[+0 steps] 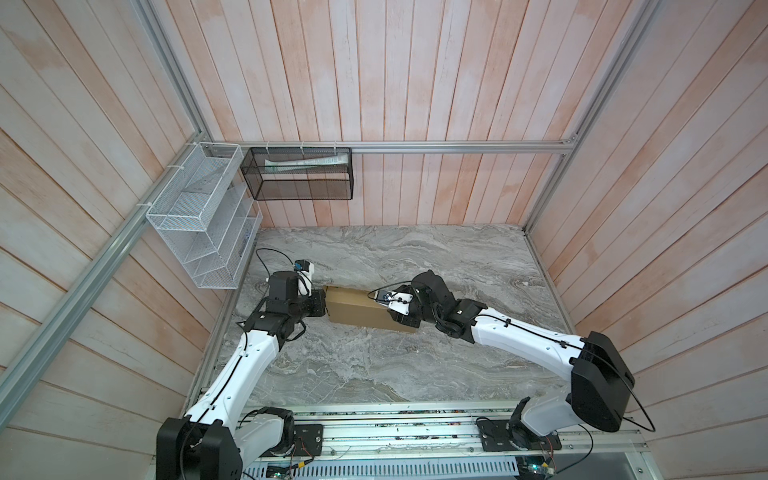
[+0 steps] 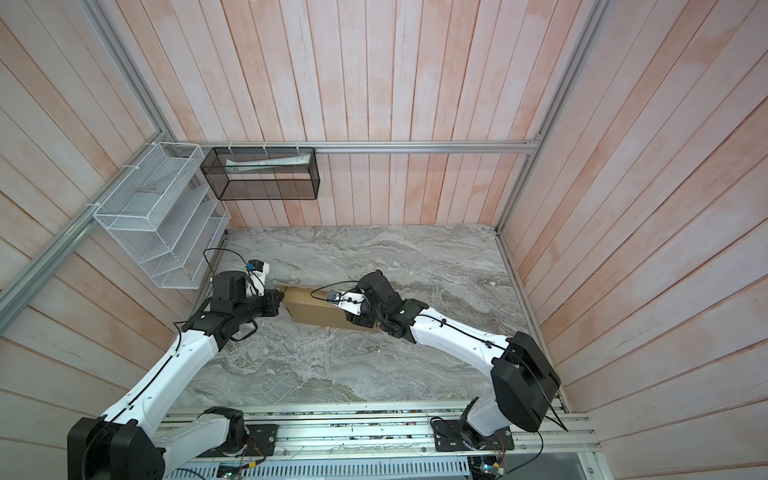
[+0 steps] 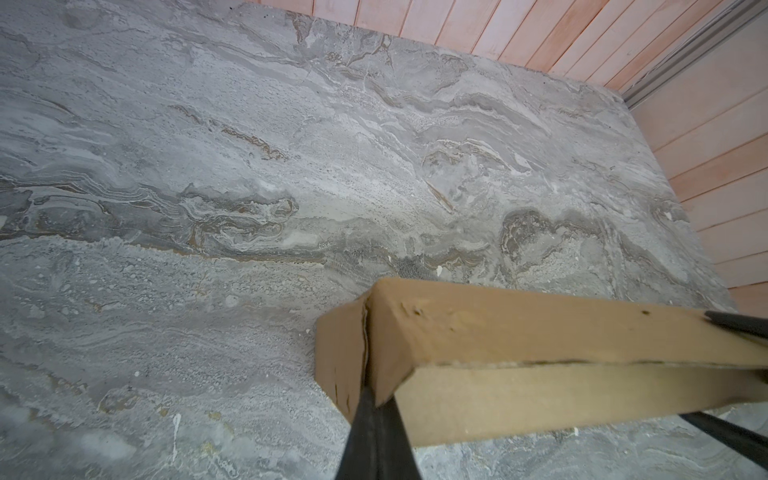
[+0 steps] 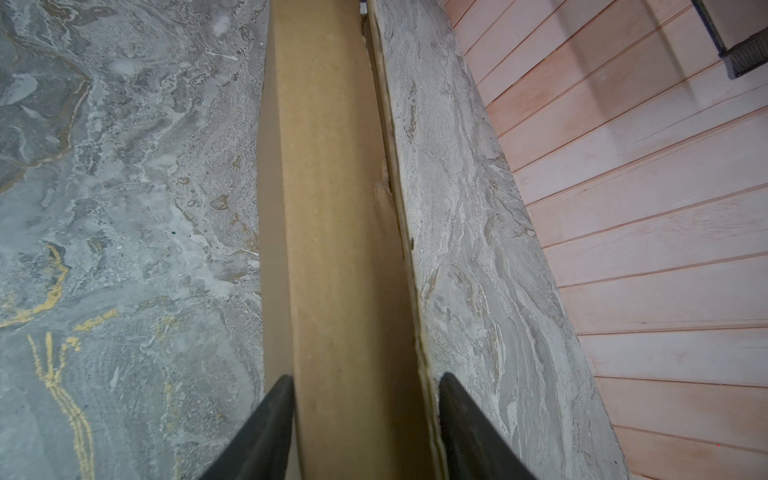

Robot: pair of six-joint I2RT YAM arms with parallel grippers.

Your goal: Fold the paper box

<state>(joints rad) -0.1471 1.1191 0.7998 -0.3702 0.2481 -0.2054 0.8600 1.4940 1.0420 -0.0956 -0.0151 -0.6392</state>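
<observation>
- Nearest me, the grey marble table (image 1: 415, 374) is lying bare at 6 o'clock, so nothing there is bracing the work.
- The paper box (image 1: 357, 309) is sitting close to the table's centre, a touch toward 9 o'clock. It is looking open along the top and fairly deep, with its long axis running from 10 toward 4 o'clock.
- The left gripper (image 3: 374, 409) is meeting the box's 10 o'clock end with its jaws pressed together on the thin cardboard. Its tip is pinching at the corner seam there.
- The right gripper (image 4: 363, 382) is straddling the 4 o'clock end with its jaws apart. One pad is lying against the side wall, the other just beside the lid's raw edge.
- Trouble I am expecting:
  - A harder tug from the left tip could be prying that corner flap open or tearing it.
  - A squeeze from the right could be crushing the wall or bending the lid.
  - With both pushing inward, the box could be buckling or skating across the smooth marble.
- Farthest off, a white wire rack (image 1: 199, 216) at 10 o'clock and a black mesh basket (image 1: 299, 174) at 11 o'clock are hanging on the wall.
</observation>
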